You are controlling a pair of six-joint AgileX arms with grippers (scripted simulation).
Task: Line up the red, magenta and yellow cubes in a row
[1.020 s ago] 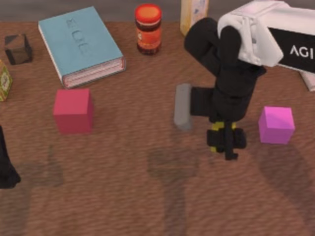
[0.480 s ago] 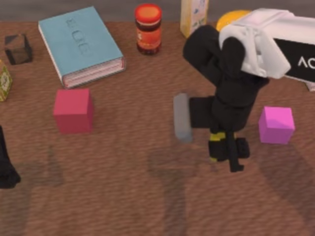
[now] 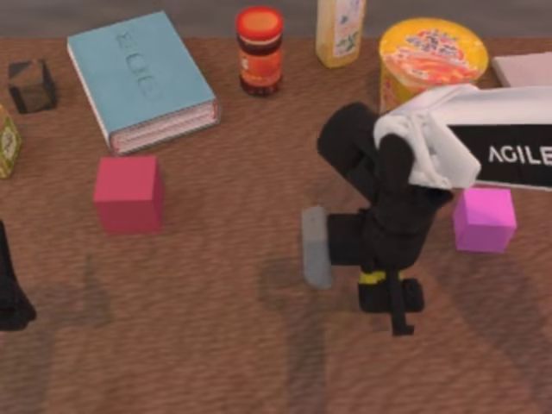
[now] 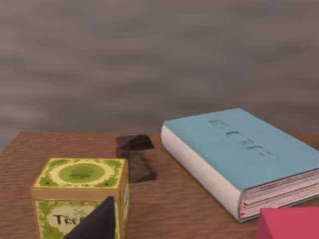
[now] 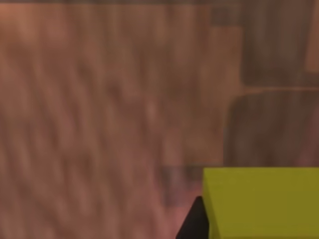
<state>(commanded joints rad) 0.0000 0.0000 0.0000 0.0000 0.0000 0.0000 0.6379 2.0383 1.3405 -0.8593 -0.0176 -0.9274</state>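
Top view: right end effector [image 3: 390,297] clamped on yellow cube [image 3: 373,278], above mid tabletop [image 3: 216,345], between red cube [image 3: 128,193] and magenta cube [image 3: 485,219]. Risk: early release topples it out of line.

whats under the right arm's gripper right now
The right gripper holds the yellow cube, seen in the top view only as a thin yellow strip. Beyond it is bare table, with shadow. The arm covers the table directly below, so the gap to it cannot be judged.
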